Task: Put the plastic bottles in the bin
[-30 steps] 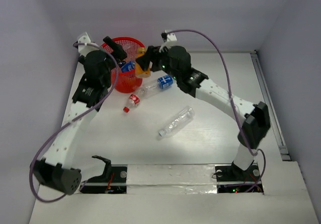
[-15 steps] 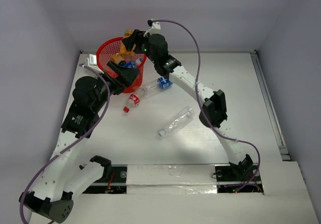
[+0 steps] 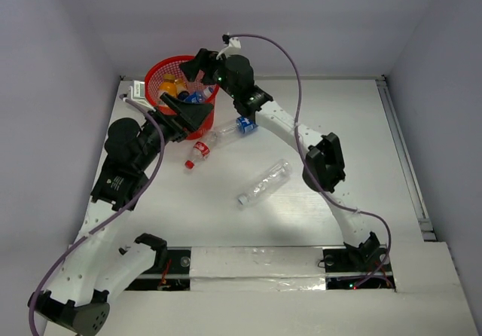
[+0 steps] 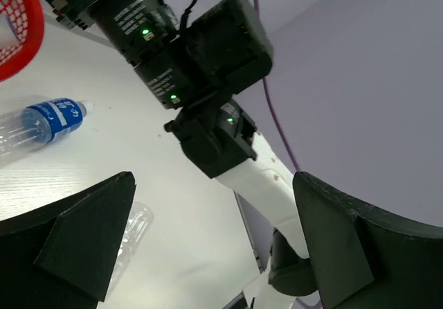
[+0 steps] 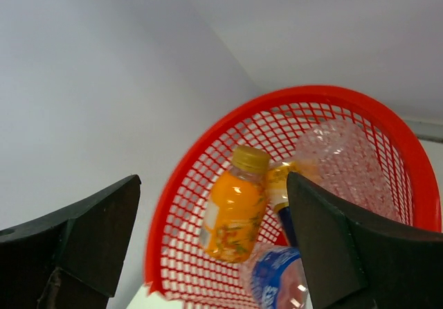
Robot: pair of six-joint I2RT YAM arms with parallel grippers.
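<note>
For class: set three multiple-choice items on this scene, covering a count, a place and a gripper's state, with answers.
1. How many bottles lie on the table outside the bin? A one; B three; C five.
2. Where is the yellow-capped orange bottle? A in the bin; B on the table; C in the right gripper's grasp.
3. The right gripper is: A shut on a bottle; B open and empty; C out of view.
Answers: B, a blue-labelled bottle, a red-labelled bottle and a plain clear bottle lie there; A, it rests inside the lattice wall; B, its jaws stand wide apart, nothing between.
</note>
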